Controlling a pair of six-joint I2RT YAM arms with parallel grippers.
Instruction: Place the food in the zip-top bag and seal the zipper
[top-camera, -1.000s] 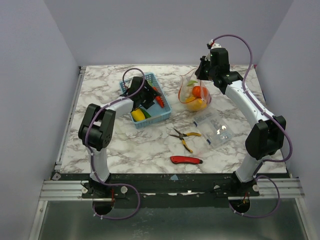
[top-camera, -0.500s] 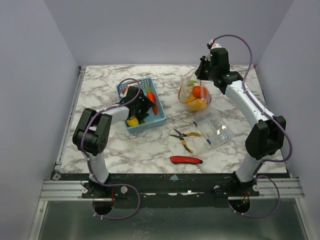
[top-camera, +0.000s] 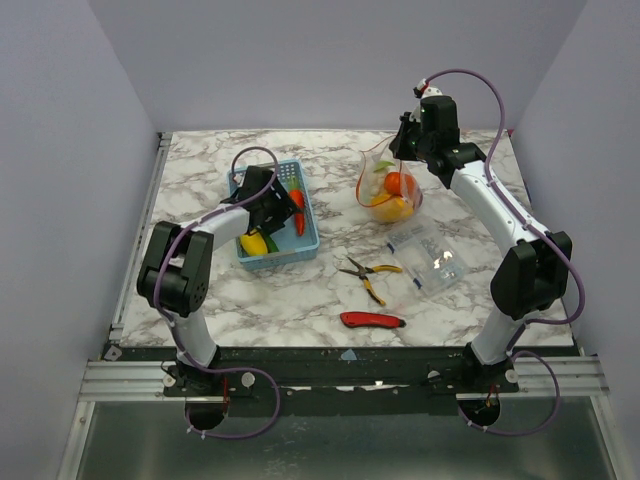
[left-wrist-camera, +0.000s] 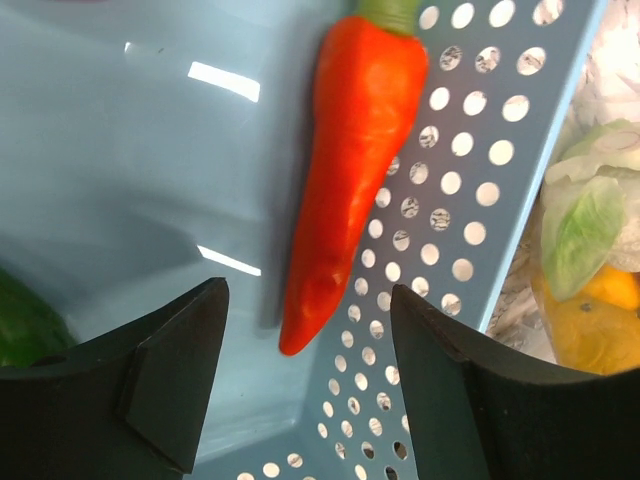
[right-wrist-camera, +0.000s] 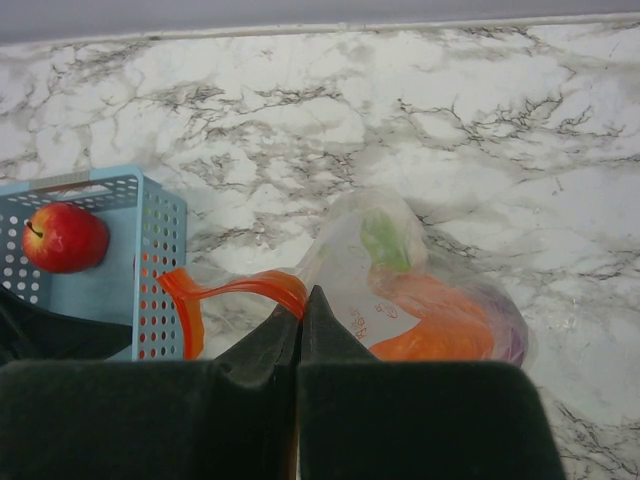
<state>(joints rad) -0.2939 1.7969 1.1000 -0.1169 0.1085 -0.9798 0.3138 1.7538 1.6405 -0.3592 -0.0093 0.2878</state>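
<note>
The clear zip-top bag (top-camera: 390, 192) stands on the table with orange, yellow and green food inside. My right gripper (top-camera: 401, 148) is shut on its red-orange zipper strip (right-wrist-camera: 240, 288) and holds the mouth up; the bag (right-wrist-camera: 430, 290) hangs below the gripper (right-wrist-camera: 302, 295). My left gripper (top-camera: 280, 208) is open inside the light blue basket (top-camera: 305, 240). A red chili pepper (left-wrist-camera: 350, 170) lies against the basket wall, its tip between my open jaws (left-wrist-camera: 308, 300), untouched. A yellow piece (top-camera: 252, 243) and a green piece (left-wrist-camera: 20, 330) lie in the basket. A red apple (right-wrist-camera: 65, 237) shows there too.
Yellow-handled pliers (top-camera: 368, 272) lie mid-table. A red-handled utility knife (top-camera: 372, 320) lies nearer the front edge. A flat clear packet (top-camera: 425, 258) lies to the right of the pliers. The basket's perforated wall (left-wrist-camera: 450, 200) stands between the chili and the bag.
My left arm has swung left and the basket has slid and turned left with it. The chili has shifted with the basket. The right gripper and bag have not moved.
</note>
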